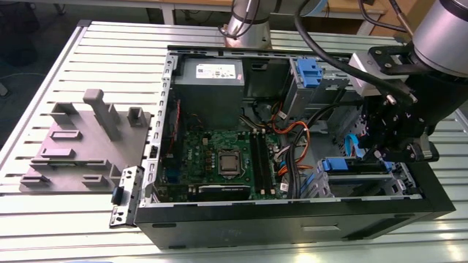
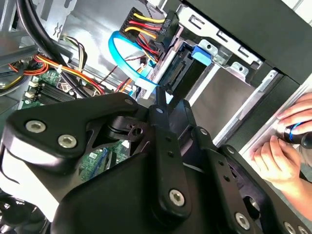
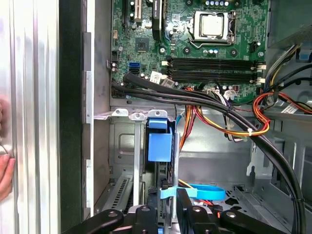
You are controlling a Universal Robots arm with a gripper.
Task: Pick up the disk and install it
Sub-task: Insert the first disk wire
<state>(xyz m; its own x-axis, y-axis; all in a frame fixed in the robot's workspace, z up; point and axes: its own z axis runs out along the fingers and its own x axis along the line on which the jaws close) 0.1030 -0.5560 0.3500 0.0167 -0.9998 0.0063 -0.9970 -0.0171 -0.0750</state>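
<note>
Black metal linkage of the tool (image 2: 158,107) lies closest in the second wrist view, reaching towards the drive bays of the open computer. Beneath everything, the silver slatted aluminium worktop (image 1: 87,219) carries the black tower computer case (image 1: 292,219), which lies on its side with its side panel off. The grey robot arm (image 1: 446,27) comes in from the exterior view's right and reaches down into the case at that end. On the worktop beside the case, to the exterior view's left, sits a grey plastic fixture (image 1: 80,148) with upright posts. Inside the case, a green motherboard (image 1: 227,159) fills the floor, with a grey power-supply box (image 1: 208,76) behind it.

The silver-grey disk with blue plastic rails (image 3: 160,146) stands edge-on in the metal bay at the case's lower corner, its blue front (image 1: 336,164) facing the motherboard. The tool (image 3: 165,212) is right at the disk's rear end, but whether it is clamped on the disk cannot be told. A light blue flat data cable (image 3: 204,192) loops just beside them. A person's hands are over the worktop, away from the case.
</note>
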